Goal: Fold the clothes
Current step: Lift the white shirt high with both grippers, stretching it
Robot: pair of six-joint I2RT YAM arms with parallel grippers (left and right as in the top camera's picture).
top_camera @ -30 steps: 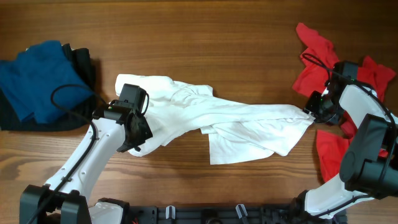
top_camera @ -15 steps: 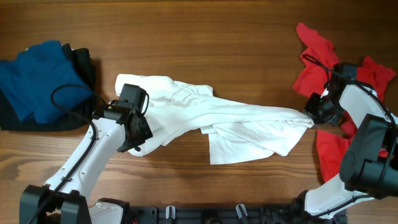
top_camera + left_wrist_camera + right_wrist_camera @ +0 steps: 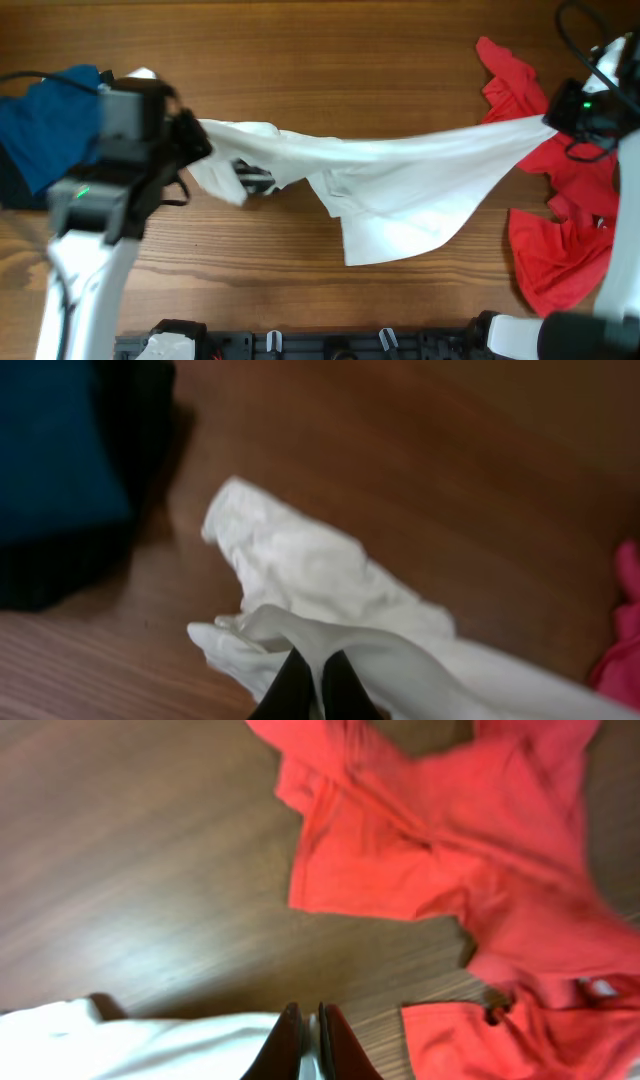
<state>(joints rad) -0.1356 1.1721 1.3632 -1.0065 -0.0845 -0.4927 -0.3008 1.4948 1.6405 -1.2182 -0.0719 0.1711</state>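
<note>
Overhead shows both jaws clenched on the large white cloth T-shirt, stretched taut, so harder pulling could slip an edge free.

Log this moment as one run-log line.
left gripper: shut on white T-shirt | right gripper: shut on white T-shirt | white T-shirt: stretched between both grippers
</note>
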